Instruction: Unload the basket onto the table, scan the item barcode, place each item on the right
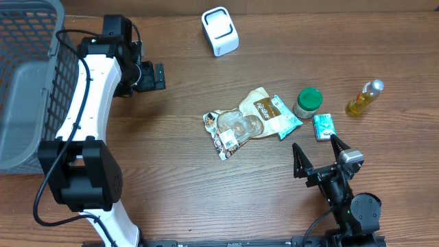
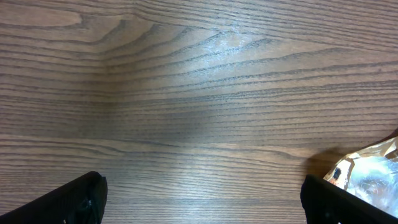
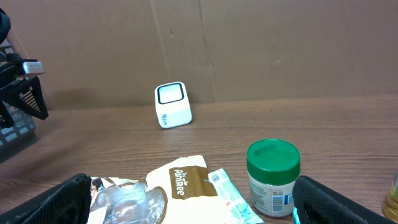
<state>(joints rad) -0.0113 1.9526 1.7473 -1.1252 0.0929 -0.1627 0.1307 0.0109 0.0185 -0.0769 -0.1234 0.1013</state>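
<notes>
A white barcode scanner (image 1: 219, 31) stands at the table's far edge, also in the right wrist view as the scanner (image 3: 171, 104). In the middle lie a clear and brown snack bag (image 1: 240, 125) and a teal packet (image 1: 287, 118). A green-lidded jar (image 1: 308, 102), a small teal box (image 1: 324, 126) and a yellow bottle (image 1: 363, 98) sit to the right. My left gripper (image 1: 162, 77) hangs open over bare wood left of the bags, whose corner (image 2: 367, 174) shows by its right finger. My right gripper (image 1: 314, 143) is open near the front edge, just short of the small teal box.
A grey plastic basket (image 1: 20, 82) stands at the far left beside the left arm. A brown cardboard wall (image 3: 249, 50) backs the table behind the scanner. Bare wood (image 1: 171, 171) lies between the bags and the left arm's base.
</notes>
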